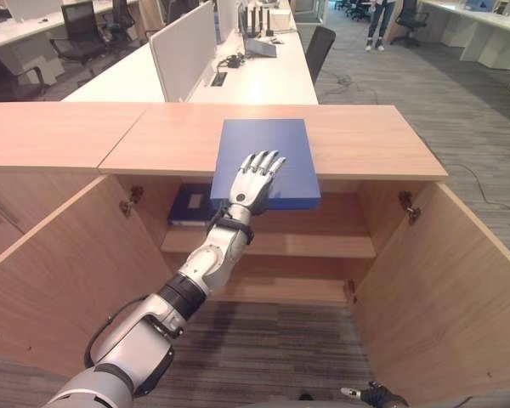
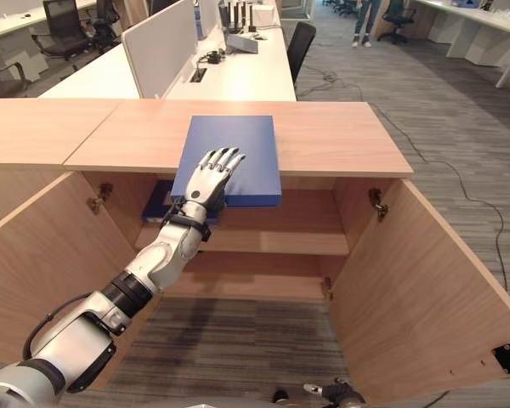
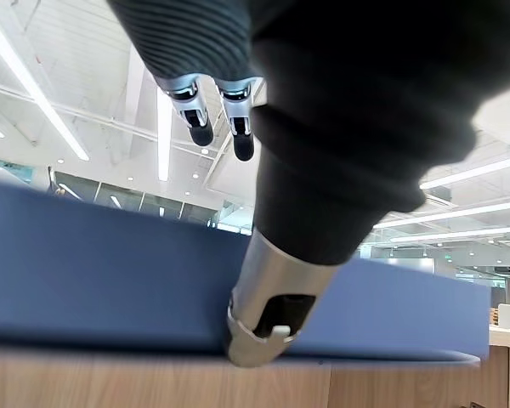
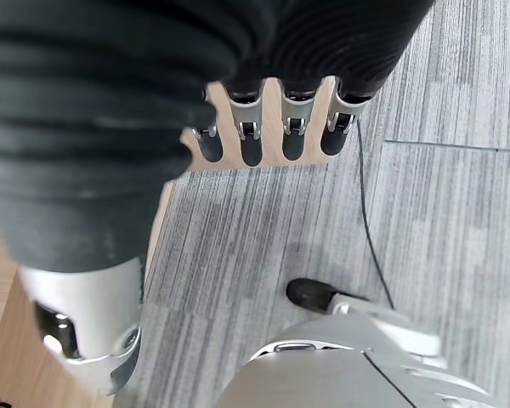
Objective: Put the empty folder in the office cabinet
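In the left eye view, the blue folder [image 1: 268, 157] lies flat on the cabinet top [image 1: 357, 140], its near edge overhanging the open cabinet. The left hand [image 1: 253, 183] rests on it at its 6 o'clock edge, fingers straight and spread toward 12. A second blue folder [image 1: 189, 204] on the shelf is half hidden behind the arm.

Right eye view: same.

Left wrist view: the thumb [image 3: 268, 310] sits against the folder's edge.

Right wrist view: the right hand [image 4: 272, 127] hangs relaxed above carpet [image 4: 442, 187].
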Controlling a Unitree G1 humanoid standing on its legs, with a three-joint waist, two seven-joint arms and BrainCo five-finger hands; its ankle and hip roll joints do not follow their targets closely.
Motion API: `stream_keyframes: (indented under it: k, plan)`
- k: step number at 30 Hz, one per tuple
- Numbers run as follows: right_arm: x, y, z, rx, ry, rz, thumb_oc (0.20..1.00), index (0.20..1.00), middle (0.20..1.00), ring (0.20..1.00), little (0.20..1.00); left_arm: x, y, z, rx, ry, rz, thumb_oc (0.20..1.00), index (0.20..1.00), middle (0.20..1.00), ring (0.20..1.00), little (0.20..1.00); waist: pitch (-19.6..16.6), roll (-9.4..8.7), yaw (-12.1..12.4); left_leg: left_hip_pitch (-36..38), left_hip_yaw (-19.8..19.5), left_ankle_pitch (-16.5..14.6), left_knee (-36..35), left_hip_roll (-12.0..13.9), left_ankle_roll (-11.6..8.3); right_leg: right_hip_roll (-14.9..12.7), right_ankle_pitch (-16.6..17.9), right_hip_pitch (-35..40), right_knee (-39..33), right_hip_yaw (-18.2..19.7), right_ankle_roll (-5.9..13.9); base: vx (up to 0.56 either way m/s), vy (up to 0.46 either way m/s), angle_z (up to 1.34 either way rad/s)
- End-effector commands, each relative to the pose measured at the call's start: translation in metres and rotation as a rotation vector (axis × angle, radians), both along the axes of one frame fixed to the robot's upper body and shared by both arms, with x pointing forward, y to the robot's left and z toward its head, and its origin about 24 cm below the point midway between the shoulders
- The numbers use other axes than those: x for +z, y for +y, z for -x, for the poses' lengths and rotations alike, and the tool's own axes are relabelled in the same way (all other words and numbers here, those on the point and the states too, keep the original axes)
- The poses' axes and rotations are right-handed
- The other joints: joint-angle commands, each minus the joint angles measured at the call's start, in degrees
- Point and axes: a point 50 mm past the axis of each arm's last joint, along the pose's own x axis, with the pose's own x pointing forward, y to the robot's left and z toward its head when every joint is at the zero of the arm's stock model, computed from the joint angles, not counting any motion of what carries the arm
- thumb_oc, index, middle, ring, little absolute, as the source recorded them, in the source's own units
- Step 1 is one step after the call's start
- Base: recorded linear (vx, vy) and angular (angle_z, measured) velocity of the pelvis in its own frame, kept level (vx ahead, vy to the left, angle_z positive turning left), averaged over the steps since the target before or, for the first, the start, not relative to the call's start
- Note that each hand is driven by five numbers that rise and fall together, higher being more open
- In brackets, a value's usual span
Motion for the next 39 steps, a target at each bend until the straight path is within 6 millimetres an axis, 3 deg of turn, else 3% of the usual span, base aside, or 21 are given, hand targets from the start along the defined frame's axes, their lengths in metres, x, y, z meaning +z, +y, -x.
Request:
stream_keyframes:
  k: [1,9,16,21,26,39]
  plan:
    - [0.001,0.001,-0.011,0.009,0.01,0.006,1.0,1.0,1.0,1.0,1.0,0.037,0.004,-0.018,0.032,-0.089,0.062,1.0,1.0,1.0,1.0,1.0,1.21,-3.07,0.2,0.83,-3.12,-3.4,-0.38,0.22,-0.62,1.2,-7.1,3.45,0.47,-0.8,1.91,0.0,0.0,0.0]
    - [0.001,0.002,-0.011,-0.004,0.011,0.003,1.0,1.0,1.0,1.0,1.0,0.026,0.006,-0.013,0.017,-0.015,0.145,1.0,1.0,1.0,1.0,1.0,1.35,-3.05,0.36,0.74,-3.21,-3.34,-0.38,0.13,-0.59,1.22,-7.08,3.39,0.47,-0.82,1.88,0.0,0.0,0.0]
    - [0.001,0.004,-0.012,0.006,0.01,0.001,1.0,1.0,1.0,1.0,1.0,0.035,0.01,-0.011,0.013,-0.063,0.169,1.0,1.0,1.0,1.0,1.0,1.3,-2.93,0.46,0.84,-3.38,-3.37,-0.38,0.06,-0.53,1.19,-7.02,3.45,0.47,-0.74,1.94,0.0,0.0,0.0]
    - [0.001,0.003,-0.013,0.004,0.007,0.006,1.0,1.0,1.0,1.0,1.0,0.03,0.01,-0.014,0.029,-0.042,0.156,1.0,1.0,1.0,1.0,1.0,1.31,-2.89,0.34,0.91,-3.44,-3.36,-0.38,-0.03,-0.5,1.16,-6.97,3.5,0.47,-0.76,1.93,0.0,0.0,0.0]
    - [0.001,0.003,-0.013,0.01,0.009,0.006,1.0,1.0,1.0,1.0,1.0,0.018,0.013,-0.018,0.072,-0.001,0.104,1.0,1.0,1.0,1.0,1.0,1.25,-2.87,0.16,1.05,-3.28,-3.45,-0.38,-0.12,-0.45,1.1,-6.91,3.59,0.47,-0.82,1.95,0.0,0.0,0.0]
    - [0.0,0.001,-0.007,0.025,0.021,0.015,1.0,1.0,1.0,1.0,1.0,0.01,0.018,-0.028,0.126,-0.02,-0.115,1.0,1.0,1.0,1.0,1.0,0.93,-2.61,-0.45,1.42,-2.9,-3.82,-0.38,-0.16,-0.47,1.17,-7.09,3.64,0.47,-0.52,2.04,0.0,0.0,0.0]
